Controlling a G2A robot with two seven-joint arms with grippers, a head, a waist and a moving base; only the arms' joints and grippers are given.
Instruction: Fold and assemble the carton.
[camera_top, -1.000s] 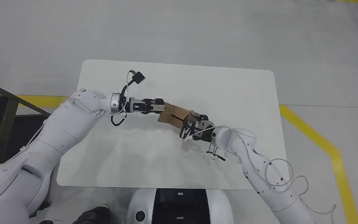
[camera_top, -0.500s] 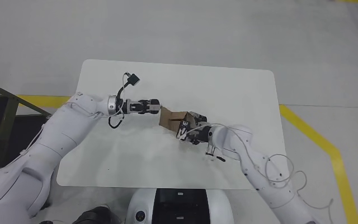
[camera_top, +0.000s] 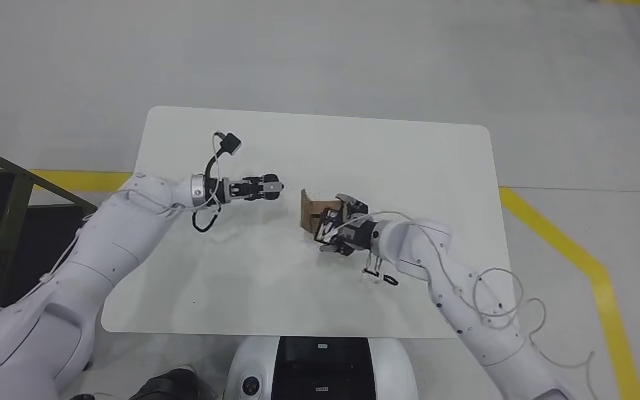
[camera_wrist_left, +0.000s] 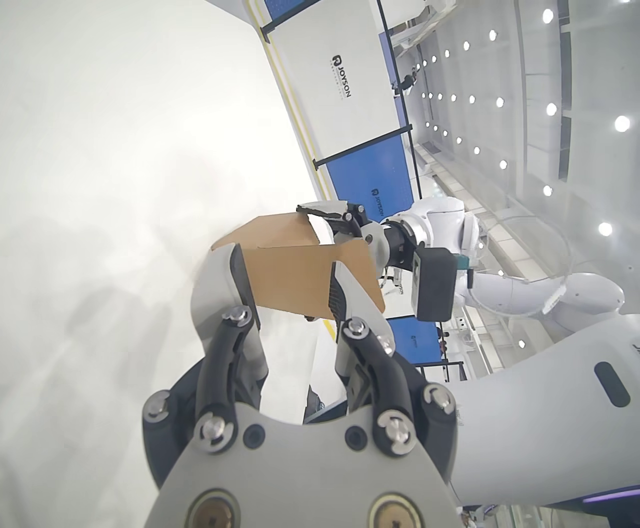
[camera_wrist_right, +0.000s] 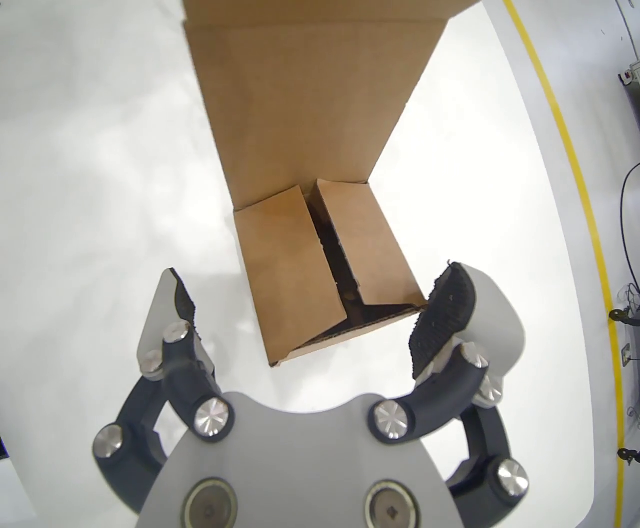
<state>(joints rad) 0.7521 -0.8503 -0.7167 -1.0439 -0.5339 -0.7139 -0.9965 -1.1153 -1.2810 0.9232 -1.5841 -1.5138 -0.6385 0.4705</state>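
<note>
Closest to the robot, the right arm (camera_top: 440, 268) comes in from its own side of the white table (camera_top: 400, 150). Its jaws are spread wide at the near end of the carton (camera_top: 316, 210) and grasp nothing. In the right wrist view one black ribbed pad (camera_wrist_right: 442, 310) sits just at the corner of an end flap, and whether it touches cannot be told. The other pad stands apart from the cardboard.

The brown carton (camera_wrist_right: 310, 270) sits near the middle of the table. At the end facing these jaws, two flaps are folded inward with a dark slit between them. A long plain panel runs away beyond them.

A little farther out, the left arm (camera_top: 140, 210) points at the opposite side of the carton. Its jaws are released, the fingers (camera_wrist_left: 240, 280) apart, with a strip of bare table before the cardboard.

Beyond the table lies grey floor with a yellow line (camera_top: 560, 240).
</note>
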